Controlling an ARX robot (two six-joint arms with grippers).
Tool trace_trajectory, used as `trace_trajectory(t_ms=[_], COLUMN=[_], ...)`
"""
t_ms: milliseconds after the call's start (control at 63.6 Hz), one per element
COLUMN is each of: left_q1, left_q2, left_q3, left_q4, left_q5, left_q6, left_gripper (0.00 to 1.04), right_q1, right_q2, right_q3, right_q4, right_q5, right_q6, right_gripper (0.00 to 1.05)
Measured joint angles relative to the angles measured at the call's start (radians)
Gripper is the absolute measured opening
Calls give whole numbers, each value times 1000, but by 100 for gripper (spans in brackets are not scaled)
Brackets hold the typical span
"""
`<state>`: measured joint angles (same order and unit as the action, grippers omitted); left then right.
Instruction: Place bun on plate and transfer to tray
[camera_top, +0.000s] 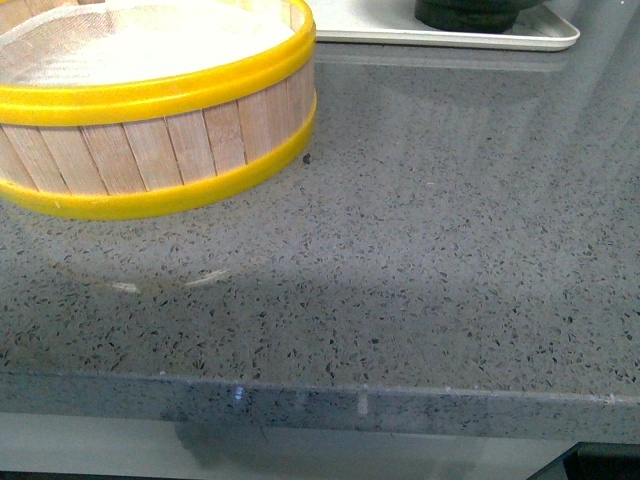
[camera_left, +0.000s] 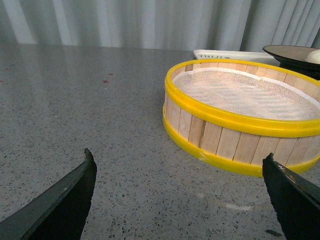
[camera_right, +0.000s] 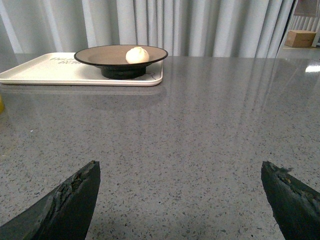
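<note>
- Speckled grey stone is filling most of the front view: the countertop (camera_top: 420, 290) is stretching from its near edge to the far side, with only a dark bit of the right arm showing at the bottom right corner.
- A wooden steamer basket (camera_top: 150, 150) with yellow bands is sitting on the counter at the upper left, a white mesh cloth (camera_top: 140, 40) lining it.
- The tray (camera_top: 540, 40) is lying at the far edge, only its cream near lip and one rounded corner showing; the black base of the plate (camera_top: 465, 14) is standing on it, cut off by the frame edge.
- In the left wrist view, the left gripper (camera_left: 180, 200) is hovering over bare counter with its dark fingers (camera_left: 65, 200) spread wide, holding nothing.
- The steamer basket is sitting beyond that gripper, and behind it the tray and the plate's black rim are peeking out, a pale sliver of the bun (camera_left: 315, 56) showing at the picture's edge.
- In the right wrist view, the right gripper (camera_right: 180, 200) is likewise gaping over empty counter, grasping nothing.
- Well beyond it, the bun is resting on the grey-brown top of the plate, and the plate is standing on the tray near one end, against a backdrop of pale curtains (camera_right: 160, 25).
</note>
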<state>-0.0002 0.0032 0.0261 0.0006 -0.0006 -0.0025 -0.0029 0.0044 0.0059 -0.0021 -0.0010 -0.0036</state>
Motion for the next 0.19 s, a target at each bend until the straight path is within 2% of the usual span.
trace_trajectory(t_ms=[189], left_q1=[0], left_q2=[0], left_q3=[0], left_q4=[0], left_q5=[0], left_q6=[0], left_gripper=[98], right_q1=[0], right_q2=[0], right_q3=[0], right_q4=[0], right_q5=[0], right_q6=[0], right_gripper=[96])
